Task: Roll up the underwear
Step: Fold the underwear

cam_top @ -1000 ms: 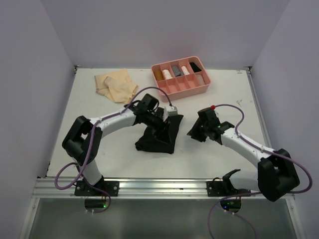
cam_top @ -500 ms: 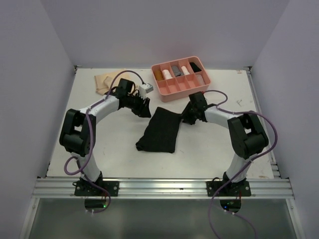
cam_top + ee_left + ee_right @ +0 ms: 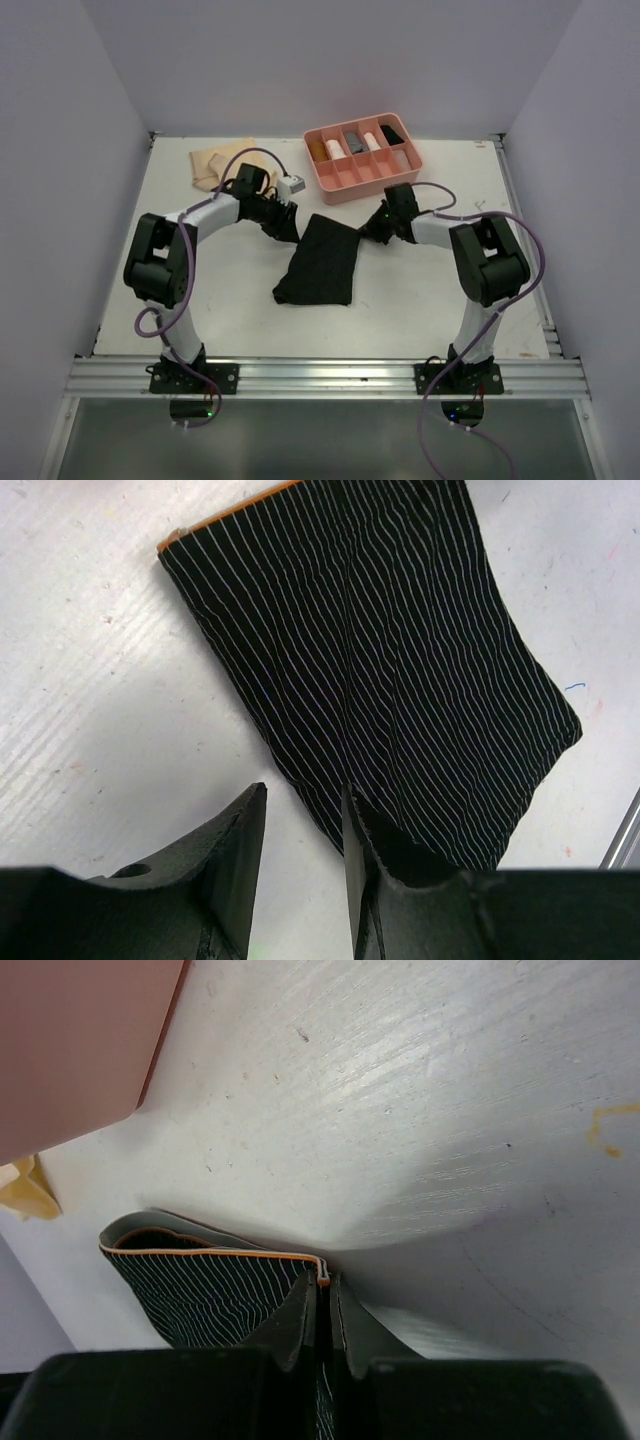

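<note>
The black pin-striped underwear (image 3: 320, 265) lies spread flat mid-table, its orange-trimmed waistband toward the far side. In the right wrist view my right gripper (image 3: 322, 1285) is shut on the waistband's right corner of this underwear (image 3: 210, 1285); from above it (image 3: 372, 228) sits at the cloth's far right corner. My left gripper (image 3: 288, 225) hovers at the far left corner. Its jaws (image 3: 302, 795) stand open over the cloth's edge (image 3: 400, 660), one finger above the fabric, the other above bare table. A pale tan underwear (image 3: 212, 165) lies crumpled at the far left.
A pink divided tray (image 3: 412, 165) with several rolled items stands at the back, just behind my right gripper; its wall (image 3: 80, 1040) fills the right wrist view's upper left. Walls close the table on three sides. Cables loop over both arms.
The black underwear stayed lying flat. Both grippers moved to its far corners. My right gripper closed on the waistband corner; the left narrowed slightly.
</note>
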Robot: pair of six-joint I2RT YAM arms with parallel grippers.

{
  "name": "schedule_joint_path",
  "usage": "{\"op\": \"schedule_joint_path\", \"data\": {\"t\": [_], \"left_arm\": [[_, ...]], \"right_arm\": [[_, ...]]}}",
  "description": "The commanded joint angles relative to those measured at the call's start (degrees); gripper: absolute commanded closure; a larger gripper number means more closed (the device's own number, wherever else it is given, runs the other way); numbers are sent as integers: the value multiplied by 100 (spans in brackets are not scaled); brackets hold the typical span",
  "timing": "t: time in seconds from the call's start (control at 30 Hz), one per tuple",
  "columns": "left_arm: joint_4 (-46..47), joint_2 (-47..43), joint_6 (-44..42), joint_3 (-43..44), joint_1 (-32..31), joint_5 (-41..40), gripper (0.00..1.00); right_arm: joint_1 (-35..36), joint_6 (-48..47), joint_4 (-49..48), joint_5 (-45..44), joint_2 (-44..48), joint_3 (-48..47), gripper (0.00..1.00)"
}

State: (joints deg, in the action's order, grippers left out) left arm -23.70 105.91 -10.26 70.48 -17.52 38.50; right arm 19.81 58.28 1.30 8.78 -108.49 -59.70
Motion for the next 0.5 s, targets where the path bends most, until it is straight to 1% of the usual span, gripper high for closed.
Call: {"op": "schedule_joint_path", "data": {"t": [0.0,0.17,0.2,0.27,0.3,0.33,0.37,0.47], "left_arm": [[84,193,-46,-34,47,123,61],[401,219,-116,27,47,359,53],[376,272,-142,123,47,369,52],[323,509,-186,501,47,430,51],[262,606,-204,633,47,456,50],[261,772,-204,747,47,544,50],[270,860,-178,948,47,597,50],[305,1186,-38,1292,47,825,50]], "right_arm": [[-13,-106,-42,133,11,527,100],[-12,-492,-376,467,450,1109,99],[-13,-571,-376,502,573,1197,83],[-13,-756,-219,511,732,1242,63],[-21,-783,-174,450,898,1303,50],[-13,-827,-183,354,952,1321,44],[-13,-845,-191,309,978,1338,42],[-13,-967,-148,361,681,1128,41]]}}
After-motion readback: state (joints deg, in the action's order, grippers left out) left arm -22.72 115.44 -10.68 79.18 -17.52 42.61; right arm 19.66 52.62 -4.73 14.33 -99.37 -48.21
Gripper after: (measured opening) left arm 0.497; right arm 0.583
